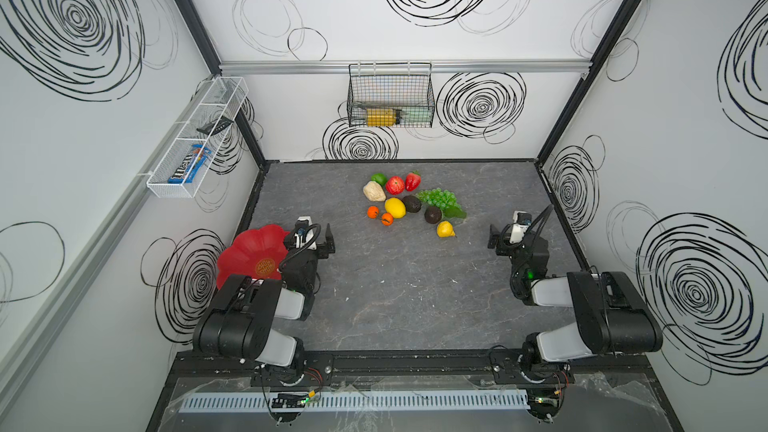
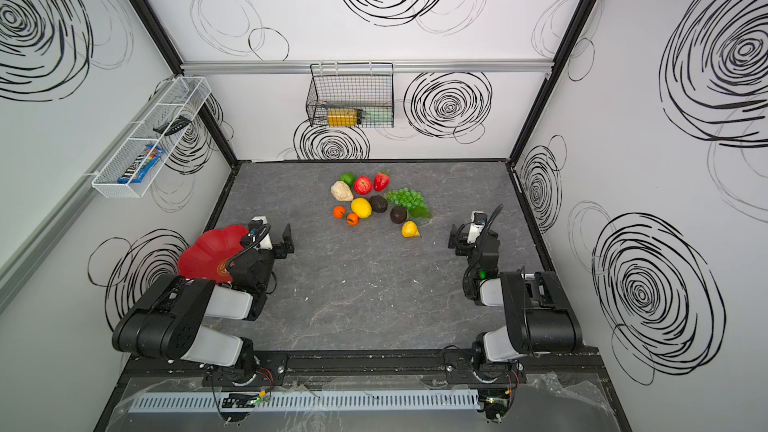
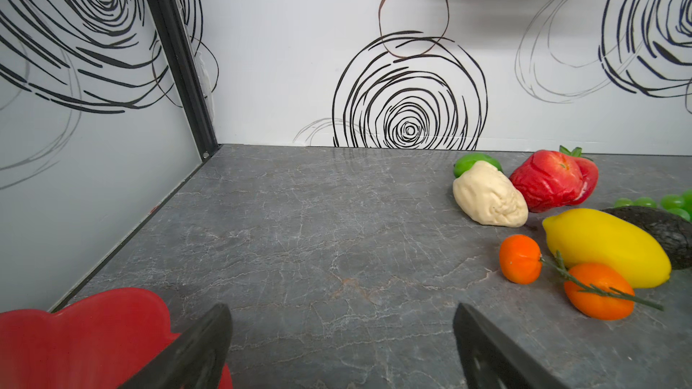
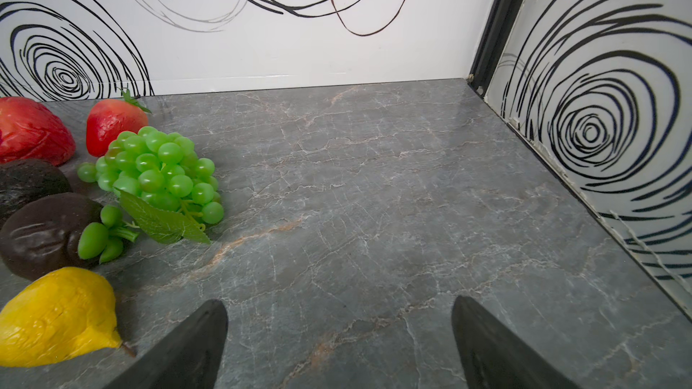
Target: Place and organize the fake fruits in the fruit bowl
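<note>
The fake fruits lie clustered at the middle back of the table: lime (image 1: 378,178), red apple (image 1: 395,185), strawberry (image 1: 412,180), beige lumpy piece (image 1: 374,192), large lemon (image 1: 395,207), avocado, mangosteen, grape bunch (image 1: 442,199), small pear (image 1: 445,229) and two tiny oranges (image 1: 372,211). The red fruit bowl (image 1: 249,255) sits at the left edge, partly under my left arm. My left gripper (image 1: 322,241) (image 3: 340,308) hangs open beside the bowl, left of the fruits. At the right, my right gripper (image 1: 494,238) (image 4: 339,303) is open next to the small pear (image 4: 56,316).
A black wire basket (image 1: 390,95) hangs on the back wall with a yellow item inside. A white mesh tray (image 1: 195,139) on the left wall holds a candy pack. Walls enclose the grey table (image 1: 407,292) on three sides.
</note>
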You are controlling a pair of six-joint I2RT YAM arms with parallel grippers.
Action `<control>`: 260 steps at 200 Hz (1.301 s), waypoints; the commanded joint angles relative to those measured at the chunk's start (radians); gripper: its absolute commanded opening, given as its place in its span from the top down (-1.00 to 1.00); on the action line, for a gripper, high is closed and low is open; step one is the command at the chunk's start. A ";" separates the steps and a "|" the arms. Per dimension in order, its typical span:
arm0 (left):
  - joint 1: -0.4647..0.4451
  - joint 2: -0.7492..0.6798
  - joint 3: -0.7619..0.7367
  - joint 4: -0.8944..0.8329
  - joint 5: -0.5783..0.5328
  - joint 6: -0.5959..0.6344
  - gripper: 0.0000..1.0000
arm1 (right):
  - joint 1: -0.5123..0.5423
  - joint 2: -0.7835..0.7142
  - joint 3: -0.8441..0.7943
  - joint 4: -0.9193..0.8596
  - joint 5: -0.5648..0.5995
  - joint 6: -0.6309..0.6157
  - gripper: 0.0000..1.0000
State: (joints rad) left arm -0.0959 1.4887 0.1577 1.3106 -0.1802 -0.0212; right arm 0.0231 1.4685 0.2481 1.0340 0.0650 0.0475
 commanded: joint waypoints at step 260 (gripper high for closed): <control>-0.338 -0.673 0.223 -0.683 -0.503 -0.208 -0.92 | 0.192 -0.584 0.151 -0.431 -0.248 -0.003 -0.95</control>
State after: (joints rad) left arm -0.3576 0.8730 0.2493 0.9596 -0.4229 -0.0494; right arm 0.2058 0.9596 0.3099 0.7666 -0.1570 -0.0830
